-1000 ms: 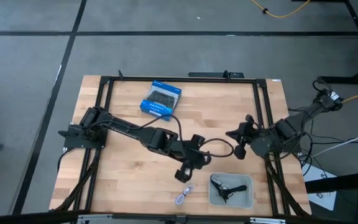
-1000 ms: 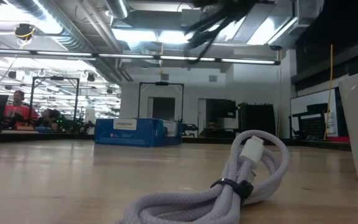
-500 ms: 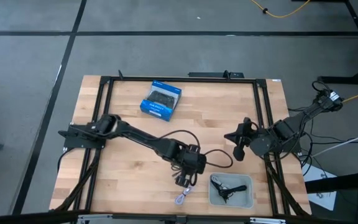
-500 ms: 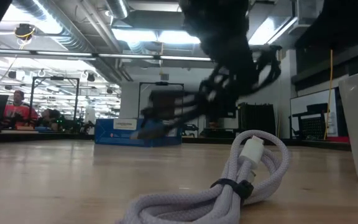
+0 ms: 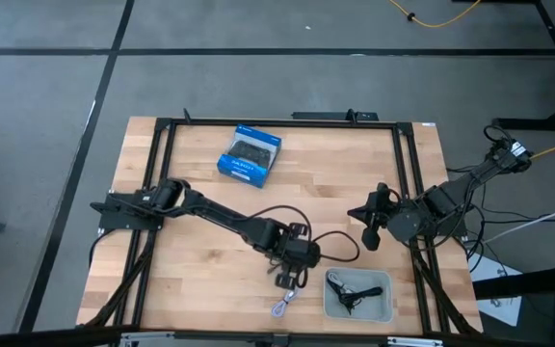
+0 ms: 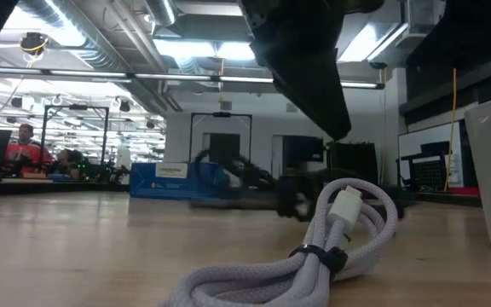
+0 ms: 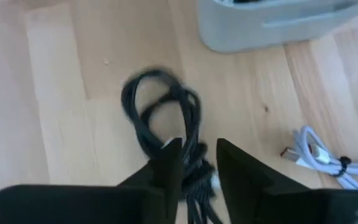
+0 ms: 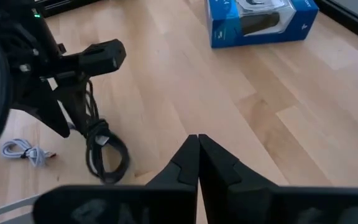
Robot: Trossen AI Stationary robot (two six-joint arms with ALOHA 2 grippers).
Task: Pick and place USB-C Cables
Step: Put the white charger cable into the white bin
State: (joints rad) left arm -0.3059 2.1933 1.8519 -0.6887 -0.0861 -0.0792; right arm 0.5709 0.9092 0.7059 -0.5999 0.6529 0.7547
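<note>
The left claw (image 7: 194, 163) is opening and letting go of a black cable bundle (image 7: 160, 112), low over the desk (image 5: 191, 260) near the grey bin (image 5: 358, 306). The right claw (image 8: 197, 152), fingers pressed together and empty, waits at the desk's right side. The bin already holds black cables (image 5: 350, 293). One lavender cable (image 6: 314, 247) lies on the desk beside the bin, not yet collected.

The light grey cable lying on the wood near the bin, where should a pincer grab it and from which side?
Grip the light grey cable at its banded middle, coming straight down from above. It lies flat on the table, and the band gathers all strands there.
</note>
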